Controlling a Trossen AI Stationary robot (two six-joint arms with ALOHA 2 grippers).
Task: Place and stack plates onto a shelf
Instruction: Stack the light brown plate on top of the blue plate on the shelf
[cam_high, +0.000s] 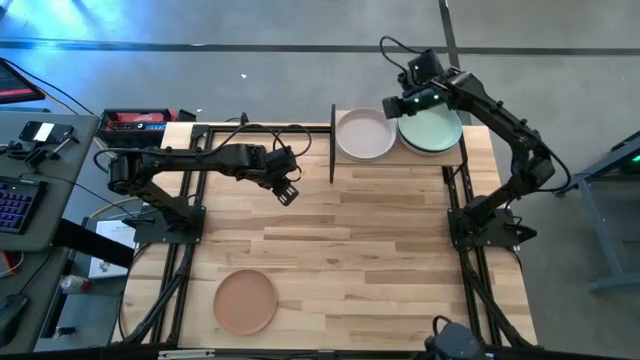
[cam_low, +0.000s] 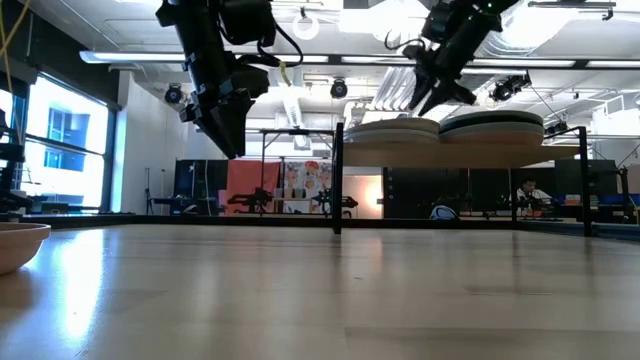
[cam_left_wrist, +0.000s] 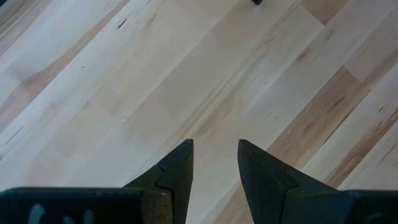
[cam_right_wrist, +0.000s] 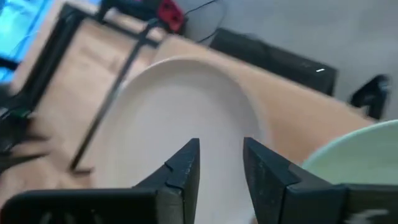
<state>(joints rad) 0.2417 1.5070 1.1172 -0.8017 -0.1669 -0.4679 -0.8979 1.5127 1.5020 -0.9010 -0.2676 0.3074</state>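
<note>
The shelf (cam_high: 400, 160) stands at the table's far edge on thin black posts. On it sit two stacks of plates: one topped by a pale beige plate (cam_high: 365, 133) (cam_right_wrist: 180, 118), the other by a mint green plate (cam_high: 431, 131) (cam_right_wrist: 360, 155). A peach plate (cam_high: 245, 301) (cam_low: 15, 243) lies flat on the table near its near left corner. My right gripper (cam_high: 396, 106) (cam_right_wrist: 221, 149) hovers open above the shelf, over the pale plate's right rim. My left gripper (cam_high: 288, 190) (cam_left_wrist: 215, 149) is open above bare tabletop, left of the shelf.
The shelf's black post (cam_high: 332, 145) (cam_low: 338, 180) stands between my left gripper and the stacks. A red box and cables (cam_high: 140, 121) lie beyond the table's far left corner. A desk with a keyboard (cam_high: 15, 205) stands left of the table.
</note>
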